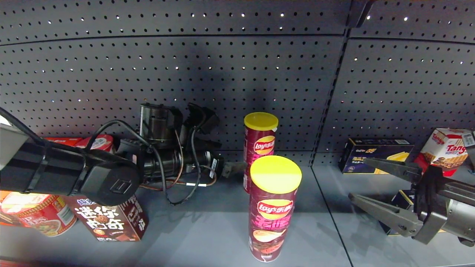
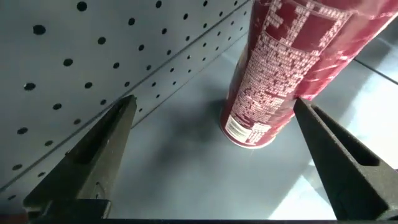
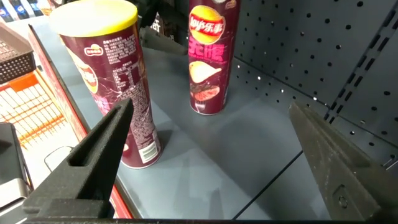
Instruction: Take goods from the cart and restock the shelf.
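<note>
Two dark red chip cans with yellow lids stand upright on the grey shelf (image 1: 193,226). The rear can (image 1: 259,146) is near the pegboard, and the front can (image 1: 274,211) is close to the shelf's edge. My left gripper (image 1: 231,169) hovers just left of the rear can's base. In the left wrist view this gripper (image 2: 214,104) is open, with the rear can (image 2: 280,74) a little beyond its fingertips and untouched. My right gripper (image 1: 358,180) hangs open and empty to the right of both cans. The right wrist view looks past that gripper (image 3: 211,109) at the front can (image 3: 112,81) and the rear can (image 3: 208,56).
A brown snack box (image 1: 111,218) and cup noodles (image 1: 41,215) sit under my left arm. Wafer boxes (image 1: 374,150) and a red-white box (image 1: 447,148) stand at the back right. The pegboard wall (image 1: 222,74) closes the rear. An orange cart (image 3: 31,106) is below the shelf edge.
</note>
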Available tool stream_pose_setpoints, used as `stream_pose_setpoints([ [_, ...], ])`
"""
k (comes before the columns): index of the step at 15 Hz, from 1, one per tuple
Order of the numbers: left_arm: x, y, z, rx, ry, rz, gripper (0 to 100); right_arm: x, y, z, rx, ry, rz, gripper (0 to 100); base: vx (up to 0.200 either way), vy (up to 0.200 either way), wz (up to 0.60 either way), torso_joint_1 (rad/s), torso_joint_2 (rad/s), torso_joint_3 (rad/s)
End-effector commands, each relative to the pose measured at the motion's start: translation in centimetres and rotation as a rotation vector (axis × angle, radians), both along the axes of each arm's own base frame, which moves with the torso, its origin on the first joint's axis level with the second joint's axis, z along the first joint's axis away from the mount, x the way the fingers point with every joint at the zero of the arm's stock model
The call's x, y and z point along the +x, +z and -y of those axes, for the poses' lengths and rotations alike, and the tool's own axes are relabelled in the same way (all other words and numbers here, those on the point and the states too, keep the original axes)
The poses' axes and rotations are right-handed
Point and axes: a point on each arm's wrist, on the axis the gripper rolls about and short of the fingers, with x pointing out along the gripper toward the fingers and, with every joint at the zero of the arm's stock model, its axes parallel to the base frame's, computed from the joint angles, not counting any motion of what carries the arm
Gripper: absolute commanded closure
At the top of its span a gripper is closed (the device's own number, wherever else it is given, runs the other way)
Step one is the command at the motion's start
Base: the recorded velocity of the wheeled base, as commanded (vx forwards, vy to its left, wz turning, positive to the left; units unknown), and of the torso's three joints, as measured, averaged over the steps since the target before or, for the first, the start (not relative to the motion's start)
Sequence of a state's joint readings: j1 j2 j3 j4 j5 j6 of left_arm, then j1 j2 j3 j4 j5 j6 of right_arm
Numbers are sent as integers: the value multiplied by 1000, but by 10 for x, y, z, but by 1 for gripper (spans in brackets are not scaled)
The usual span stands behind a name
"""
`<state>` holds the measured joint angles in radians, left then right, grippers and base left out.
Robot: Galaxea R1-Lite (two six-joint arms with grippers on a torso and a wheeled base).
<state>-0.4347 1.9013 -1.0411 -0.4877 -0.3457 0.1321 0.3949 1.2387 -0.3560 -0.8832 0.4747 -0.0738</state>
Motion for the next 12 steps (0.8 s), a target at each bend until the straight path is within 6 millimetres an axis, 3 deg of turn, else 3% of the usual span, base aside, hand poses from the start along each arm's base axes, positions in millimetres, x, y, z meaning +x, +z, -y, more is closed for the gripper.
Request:
stream_pose_setpoints([
  [1, 4, -3, 1, 3, 3, -6, 0, 2, -1, 0, -2, -4, -6, 0, 0, 0, 0, 0, 0, 0],
  [7, 9, -7, 3, 9, 14, -9, 0, 2, -2, 0, -4, -6, -10, 0, 0, 0, 0, 0, 0, 0],
  [12, 15, -7, -9, 10, 50, -7, 0, 2, -4, 0, -7, -4, -18, 0, 0, 0, 0, 0, 0, 0],
])
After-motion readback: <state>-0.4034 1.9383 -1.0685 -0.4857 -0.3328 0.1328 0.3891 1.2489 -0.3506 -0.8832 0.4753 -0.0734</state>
